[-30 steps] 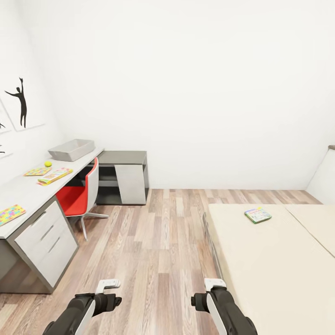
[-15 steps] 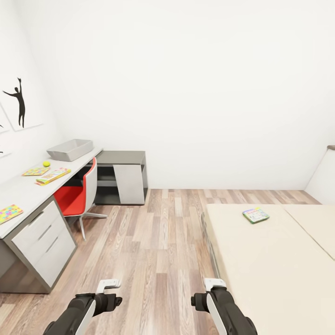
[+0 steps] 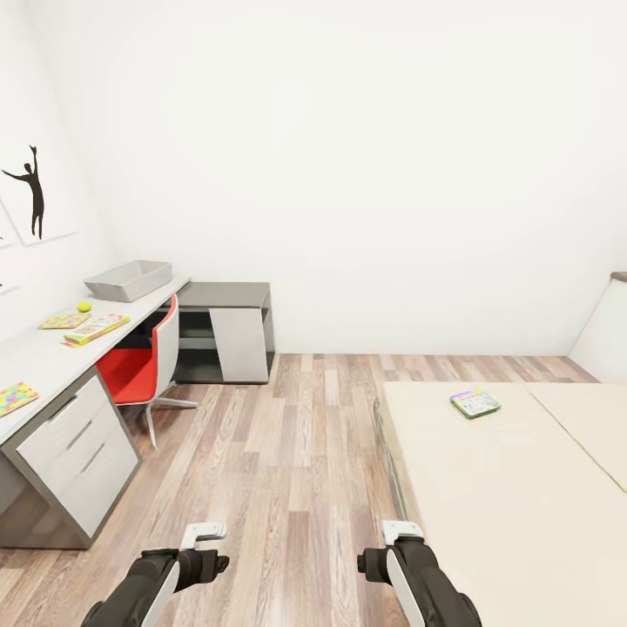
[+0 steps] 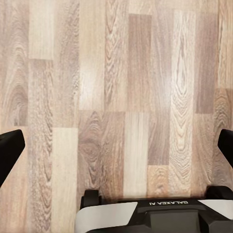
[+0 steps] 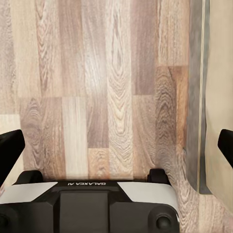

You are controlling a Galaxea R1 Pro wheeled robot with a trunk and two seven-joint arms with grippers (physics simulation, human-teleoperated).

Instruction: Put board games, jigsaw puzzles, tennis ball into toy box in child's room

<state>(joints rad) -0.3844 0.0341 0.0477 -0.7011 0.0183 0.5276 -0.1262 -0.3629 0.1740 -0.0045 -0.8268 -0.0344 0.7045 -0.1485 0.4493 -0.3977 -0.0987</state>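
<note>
Only the view shifts slightly; both grippers, left (image 4: 116, 145) and right (image 5: 116, 145), hang spread over wood-plank floor (image 3: 287, 453), green-bordered board game (image 3: 475, 402) ahead of the right one.

Red chair (image 3: 139, 373), yellow-green tennis ball (image 3: 84, 306), cream bed (image 3: 514, 488)

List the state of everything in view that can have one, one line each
toy box: upright on the table, open-topped
drawer unit: drawers shut
tennis ball: resting on the table
board game: lying flat on the bed
left gripper: open, nothing held
right gripper: open, nothing held
</note>
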